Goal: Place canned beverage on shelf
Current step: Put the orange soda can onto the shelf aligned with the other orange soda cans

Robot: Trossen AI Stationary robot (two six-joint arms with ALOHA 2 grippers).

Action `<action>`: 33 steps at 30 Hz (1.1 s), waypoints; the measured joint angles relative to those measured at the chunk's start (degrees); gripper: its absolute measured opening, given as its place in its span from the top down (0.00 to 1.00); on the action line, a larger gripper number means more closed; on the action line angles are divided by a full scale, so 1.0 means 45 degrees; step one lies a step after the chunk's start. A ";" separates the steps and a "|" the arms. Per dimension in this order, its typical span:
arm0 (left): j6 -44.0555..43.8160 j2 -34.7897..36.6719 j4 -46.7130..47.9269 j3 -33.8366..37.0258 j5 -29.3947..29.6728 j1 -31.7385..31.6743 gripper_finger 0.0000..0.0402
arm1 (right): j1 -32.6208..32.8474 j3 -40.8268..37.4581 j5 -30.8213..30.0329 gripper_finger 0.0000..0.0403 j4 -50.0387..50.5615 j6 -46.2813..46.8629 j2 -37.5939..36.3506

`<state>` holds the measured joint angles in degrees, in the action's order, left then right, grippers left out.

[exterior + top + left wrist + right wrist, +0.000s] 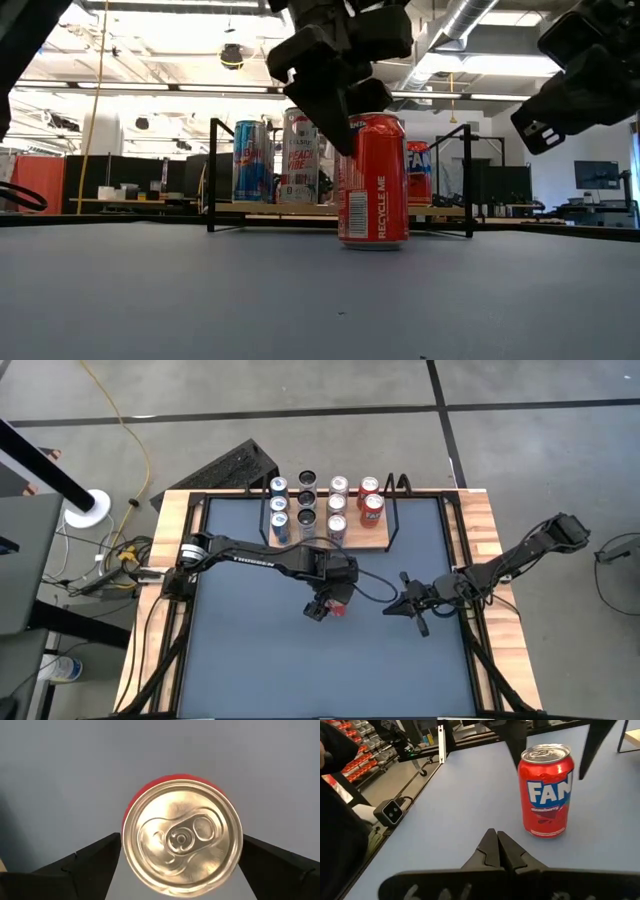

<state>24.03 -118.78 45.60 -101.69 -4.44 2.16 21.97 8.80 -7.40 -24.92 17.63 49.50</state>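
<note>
red can [374, 180]: closest thing to the low cam, upright on the worktop [300, 660], not on the shelf yet

left end effector [181, 840]: right over the red can, fingers spread apart on either side of its rim. I don't see it clamped on anything

right end effector [496, 842]: off to the side of the red can, near but not touching, fingers pressed together and holding nothing

shelf [378, 540]: behind the red can, well apart from it

step in hand (my read): getting a grip on the red can

how I'd do it: drop lower so the fingers land on the body instead of the rim, stay centred, close gently, lift straight up. Then aim for the bare wood beside the two red cans on the shelf, clearing the black rail

count, cans on worktop: one

count, cans on shelf: eleven as best I can tell, in four rows running away from the red can: three, three, three, two

count, arms: two
</note>
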 joint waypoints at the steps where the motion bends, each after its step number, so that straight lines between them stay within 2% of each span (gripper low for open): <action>1: 0.0000 0.0000 0.0011 -0.0011 0.0088 0.0024 0.08 | -0.0046 0.0000 0.0000 1.00 -0.0031 -0.0001 -0.0004; 5: -0.0311 0.0009 0.1026 -0.0960 0.0325 0.0038 0.08 | -0.0173 0.0000 -0.0006 1.00 -0.0108 0.0004 0.0000; 10: -0.1692 0.0044 0.3452 -0.1910 0.1852 0.0038 0.08 | -0.0169 0.0000 -0.0014 1.00 -0.0345 0.0012 0.0000; 14: -0.2669 0.0034 0.4948 -0.1924 0.1808 0.0071 0.09 | -0.0169 0.0002 -0.0456 1.00 -0.0647 0.0401 0.0453; 17: -0.2850 0.0093 0.4971 -0.1163 0.1451 0.0327 0.14 | -0.0169 0.0005 -0.0689 1.00 -0.1537 0.0446 0.1186; 21: -0.3254 0.0811 0.4891 0.0653 0.1762 0.0938 0.29 | -0.0169 0.0114 -0.0690 1.00 -0.2990 0.0444 0.2450; 24: -0.3836 0.2185 0.3088 0.2567 0.2578 0.1360 0.45 | -0.0169 0.0614 -0.0685 1.00 -0.2894 0.0441 0.3296; 26: -0.4174 0.3286 0.0215 0.4266 0.2816 0.1556 0.56 | -0.0169 0.0937 -0.0685 1.00 -0.2826 0.0437 0.3862; 30: -0.4412 0.5160 -0.6138 0.7720 0.1891 0.1653 0.80 | -0.0187 0.1582 -0.0690 1.00 -0.2833 0.0321 0.4897; 32: -0.4619 0.5407 -0.7740 0.8910 0.1759 0.1514 0.93 | -0.0299 0.1900 -0.0685 1.00 -0.2854 0.0306 0.5374; 33: -0.4832 0.5408 -0.7988 0.9327 0.1737 0.1387 0.96 | -0.0373 0.2055 -0.0685 1.00 -0.2826 0.0309 0.5600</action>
<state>2.29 -94.44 9.65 -59.72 3.38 8.40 20.29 18.05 -10.48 -37.63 19.02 74.70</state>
